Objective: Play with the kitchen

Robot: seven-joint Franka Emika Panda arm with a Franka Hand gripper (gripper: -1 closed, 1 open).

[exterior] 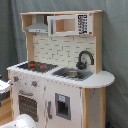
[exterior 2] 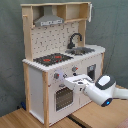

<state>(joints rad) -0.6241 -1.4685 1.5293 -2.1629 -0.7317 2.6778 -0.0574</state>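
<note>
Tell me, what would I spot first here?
The big toy kitchen fills both exterior views, with its black-red hob and black faucet on top. In the second exterior view, a white robot arm reaches toward the knobs above the oven door.

A big dark grey curtain (exterior: 115,55) hangs far at the back in both exterior views, with soft folds running down it. In the second exterior view a light brown wooden tabletop (exterior 2: 30,120) lies at the near bottom, made of boards with a dark line between them.
</note>
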